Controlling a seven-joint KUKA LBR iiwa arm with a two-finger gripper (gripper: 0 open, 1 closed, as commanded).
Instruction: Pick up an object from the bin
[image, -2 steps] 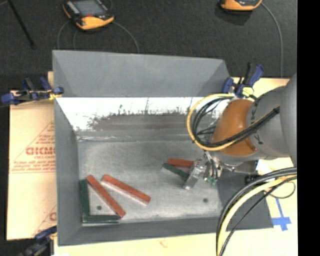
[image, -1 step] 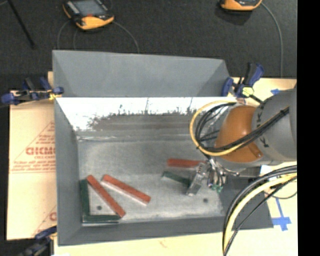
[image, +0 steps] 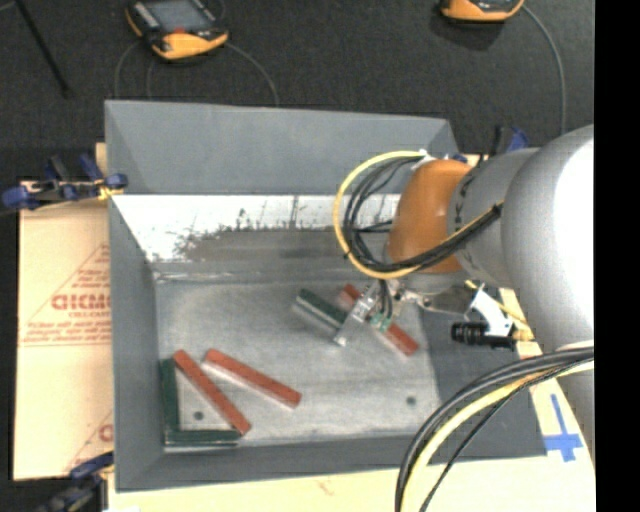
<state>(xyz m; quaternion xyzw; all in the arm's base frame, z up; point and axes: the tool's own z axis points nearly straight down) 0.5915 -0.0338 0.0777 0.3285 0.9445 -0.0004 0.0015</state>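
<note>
My gripper (image: 352, 322) is low in the bin's right half, below the orange wrist cover, close to the floor. A dark green flat bar (image: 316, 306) lies just to its left, and the gripper's metal tip is against the bar's near end. A red flat bar (image: 403, 340) runs diagonally under the gripper, with its lower right end showing on the right and a short piece of it sticking out behind the gripper. Whether anything is gripped is hidden.
In the front left of the bin lie two red bars (image: 252, 378) (image: 212, 394) side by side. A dark green bar (image: 168, 398) lies along the left wall, with another (image: 205, 437) along the front wall. Arm and cables cover the right side.
</note>
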